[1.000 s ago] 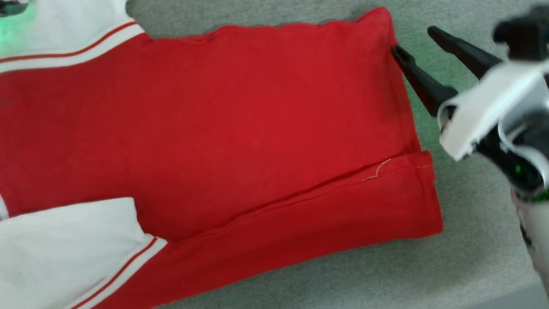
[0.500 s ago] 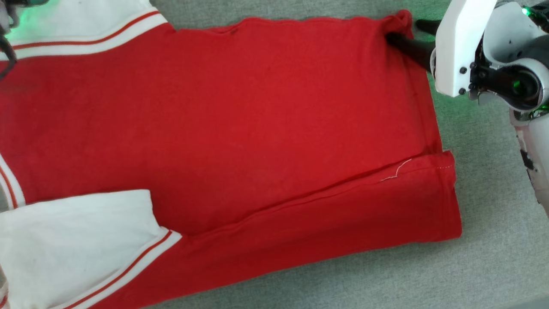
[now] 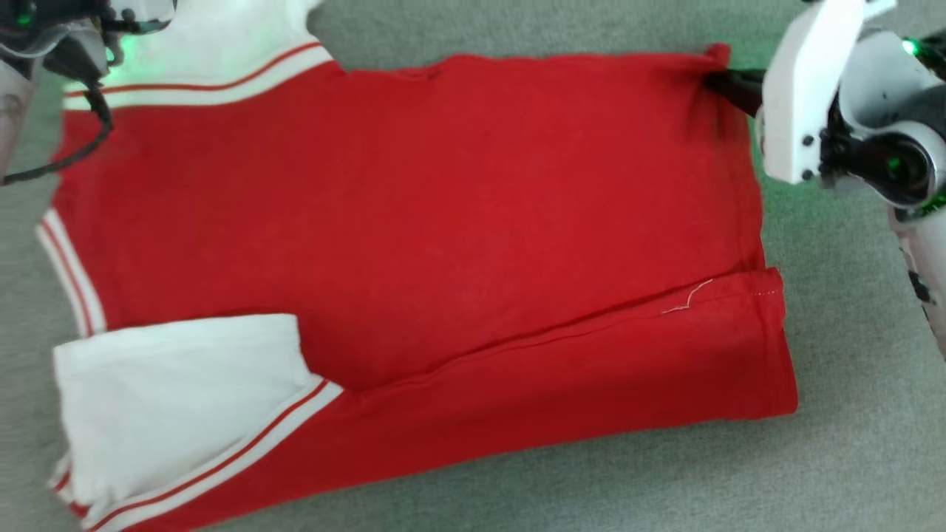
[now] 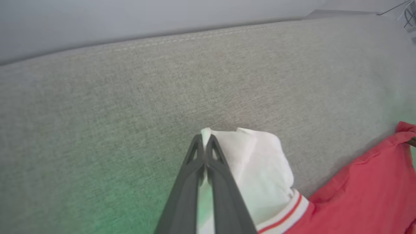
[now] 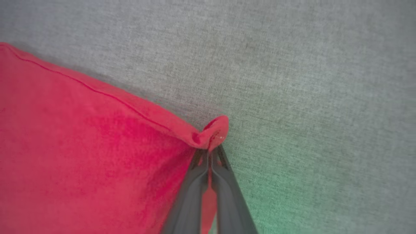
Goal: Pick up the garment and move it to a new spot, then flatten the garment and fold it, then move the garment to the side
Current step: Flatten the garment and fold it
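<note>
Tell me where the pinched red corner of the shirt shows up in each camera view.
Head view: the garment corner sits top right, pinched by the right gripper.
Left wrist view: the corner, far right edge, about mid-height.
Right wrist view: the corner at centre, above the shut jaws.
Shared landmark: the grey cloth surface.

The red garment [image 3: 443, 207] with white striped sleeves lies flat, plain side up, near edge folded over.

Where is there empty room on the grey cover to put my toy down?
Bare grey cover lies to the right of and below the garment in the head view, plus a strip above its top edge. Crowded: the top corners, where the left gripper and right gripper pinch the garment.
</note>
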Available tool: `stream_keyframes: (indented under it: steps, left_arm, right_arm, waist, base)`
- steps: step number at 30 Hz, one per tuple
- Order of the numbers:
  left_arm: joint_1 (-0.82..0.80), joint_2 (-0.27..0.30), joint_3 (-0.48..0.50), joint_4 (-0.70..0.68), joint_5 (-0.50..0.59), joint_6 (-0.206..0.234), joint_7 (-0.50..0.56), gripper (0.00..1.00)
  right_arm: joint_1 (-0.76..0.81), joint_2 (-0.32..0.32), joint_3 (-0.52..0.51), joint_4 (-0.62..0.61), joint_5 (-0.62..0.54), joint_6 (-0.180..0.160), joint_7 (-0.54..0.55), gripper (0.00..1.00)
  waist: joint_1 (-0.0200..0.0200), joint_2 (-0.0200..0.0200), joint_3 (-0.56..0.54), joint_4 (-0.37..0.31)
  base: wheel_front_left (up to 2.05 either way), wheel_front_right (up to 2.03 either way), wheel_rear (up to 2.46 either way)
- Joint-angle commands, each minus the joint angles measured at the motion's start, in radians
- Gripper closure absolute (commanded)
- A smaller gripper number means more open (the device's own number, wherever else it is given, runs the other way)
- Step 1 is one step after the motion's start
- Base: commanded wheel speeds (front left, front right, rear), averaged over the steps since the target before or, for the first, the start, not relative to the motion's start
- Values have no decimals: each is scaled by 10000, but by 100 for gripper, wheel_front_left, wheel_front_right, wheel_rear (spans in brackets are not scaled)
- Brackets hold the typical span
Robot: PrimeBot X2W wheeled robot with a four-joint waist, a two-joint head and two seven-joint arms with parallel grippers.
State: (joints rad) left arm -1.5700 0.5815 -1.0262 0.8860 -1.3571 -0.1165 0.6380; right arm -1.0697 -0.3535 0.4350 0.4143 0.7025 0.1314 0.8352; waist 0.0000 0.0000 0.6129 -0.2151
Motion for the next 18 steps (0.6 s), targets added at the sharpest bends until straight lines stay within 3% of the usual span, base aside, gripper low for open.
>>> stream_keyframes:
  steps: [1,11,18]
  left_arm:
    - [76,1,52,-42,-63,-82,-76,100]
    - [504,-56,-151,-1001,-159,-144,-150,100]
    - [1085,390,-342,-2152,-174,-68,-30,100]
  right_arm:
    - [279,-185,77,90,-69,-14,-185,100]
    - [1228,-1215,391,-115,255,-12,-1322,100]
    - [1987,-1839,465,-244,496,-12,-1957,100]
  waist:
    - [0,0,-539,405]
    - [0,0,-2007,1380]
    - [0,0,-2951,1908]
  base:
    - [0,0,0]
    - [0,0,0]
    - [0,0,0]
